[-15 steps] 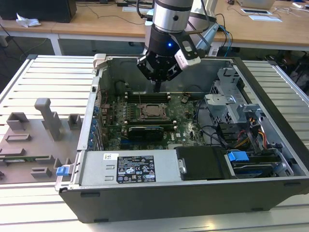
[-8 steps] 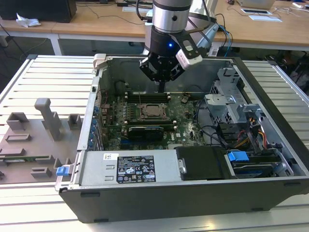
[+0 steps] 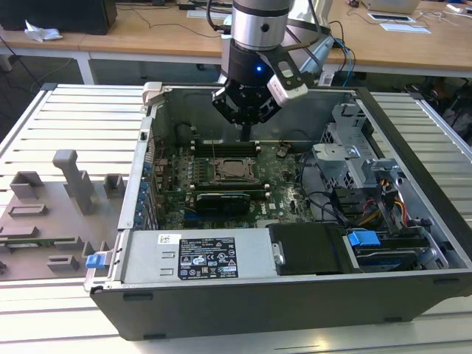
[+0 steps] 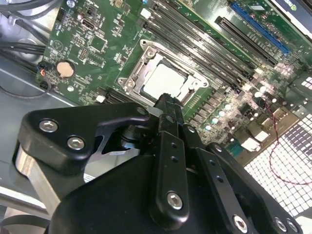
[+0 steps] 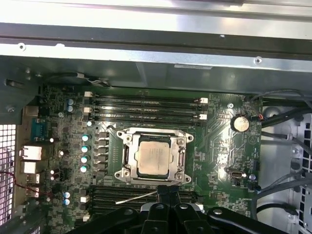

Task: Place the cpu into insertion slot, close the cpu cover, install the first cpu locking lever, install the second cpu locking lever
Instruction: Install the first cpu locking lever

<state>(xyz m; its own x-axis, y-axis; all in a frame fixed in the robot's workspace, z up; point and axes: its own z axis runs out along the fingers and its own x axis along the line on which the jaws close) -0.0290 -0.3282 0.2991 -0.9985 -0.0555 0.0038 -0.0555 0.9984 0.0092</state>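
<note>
Where the motherboard (image 3: 284, 184) lies flat in the opened computer case (image 3: 295, 302), the cpu (image 5: 153, 156) sits in the insertion slot (image 5: 122, 173). Its pale metal top shows through the window of the cpu cover (image 5: 181, 155), which lies flat over it. The gripper (image 5: 165, 195) hangs just beside 1 edge of the slot, fingers pressed together with nothing between them. 1 thin silvery lever (image 5: 136, 197) lies near the tips; contact cannot be told. The power supply (image 3: 147, 258) carries 1 large black label (image 3: 206, 258) with white marks, print too small to read.
</note>
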